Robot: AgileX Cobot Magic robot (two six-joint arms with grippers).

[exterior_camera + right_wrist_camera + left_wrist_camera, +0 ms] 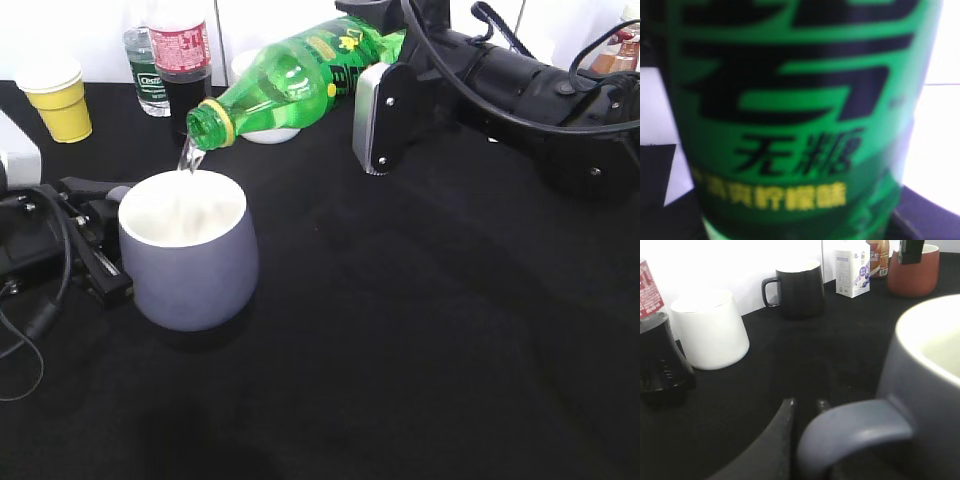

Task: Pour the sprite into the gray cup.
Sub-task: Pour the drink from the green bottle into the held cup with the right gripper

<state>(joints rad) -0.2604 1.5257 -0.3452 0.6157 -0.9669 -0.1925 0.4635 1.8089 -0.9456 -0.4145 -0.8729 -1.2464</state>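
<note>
The sprite (295, 75), a green bottle with a yellowish neck ring, is tilted with its open mouth down to the left, just above the gray cup (190, 265). A thin clear stream (189, 156) runs from the mouth into the cup's white inside. My right gripper (372, 120) is shut on the bottle's body; the green label (790, 115) fills the right wrist view. My left gripper (806, 407) is at the cup's left side (95, 255), its fingers closed about the loop handle (855, 427). The cup is held upright above the black table.
At the back left stand a yellow paper cup (60, 100), a small clear bottle (148, 70) and a dark cola bottle (185, 60). The left wrist view shows a white cup (710, 330), a black mug (795, 287), a carton (852, 267) and a red-brown mug (912, 270).
</note>
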